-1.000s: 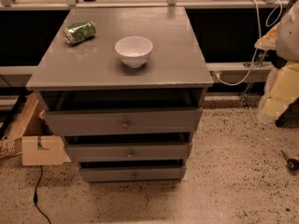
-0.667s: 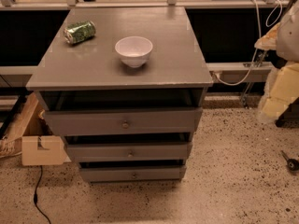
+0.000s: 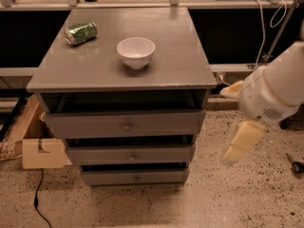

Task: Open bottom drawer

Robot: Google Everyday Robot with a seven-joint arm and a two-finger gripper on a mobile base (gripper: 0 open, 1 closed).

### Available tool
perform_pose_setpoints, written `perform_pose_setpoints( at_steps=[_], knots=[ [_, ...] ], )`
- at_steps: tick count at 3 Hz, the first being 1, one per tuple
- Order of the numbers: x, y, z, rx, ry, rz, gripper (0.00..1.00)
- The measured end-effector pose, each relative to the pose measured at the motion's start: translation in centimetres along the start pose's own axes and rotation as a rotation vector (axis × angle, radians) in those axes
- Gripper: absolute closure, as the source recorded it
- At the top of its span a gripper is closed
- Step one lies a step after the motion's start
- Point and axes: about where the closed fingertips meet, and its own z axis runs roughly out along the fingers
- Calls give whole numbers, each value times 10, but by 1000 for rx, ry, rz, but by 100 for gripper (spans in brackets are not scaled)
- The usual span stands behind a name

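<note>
The grey cabinet (image 3: pixel 95 75) has three drawers. The bottom drawer (image 3: pixel 109 177) is the lowest and narrowest front, with a small round knob (image 3: pixel 137 177) at its centre. It sits nearly flush under the middle drawer (image 3: pixel 95 155), with a dark gap above it. The top drawer (image 3: pixel 85 125) is the widest. My gripper (image 3: pixel 242 140) hangs on the white arm (image 3: pixel 278 91) to the right of the cabinet, a little higher than the cabinet top. It is above the floor and touches nothing.
A white bowl (image 3: pixel 136 51) and a crushed green can (image 3: pixel 80 33) sit on the cabinet top. A cardboard box (image 3: pixel 42 152) and a black cable (image 3: pixel 37 198) lie on the floor to the left. A small dark object (image 3: pixel 294 165) lies at the far right.
My arm has swung left and down, bringing the gripper closer to the cabinet's right side. The drawers have not moved.
</note>
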Motion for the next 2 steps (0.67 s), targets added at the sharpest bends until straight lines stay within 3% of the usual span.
perform_pose_setpoints(
  at_steps=[1, 2],
  knots=[
    [-15, 40, 85, -115, -107, 2, 0],
    [-6, 60, 106, -157, -90, 11, 0]
  ],
)
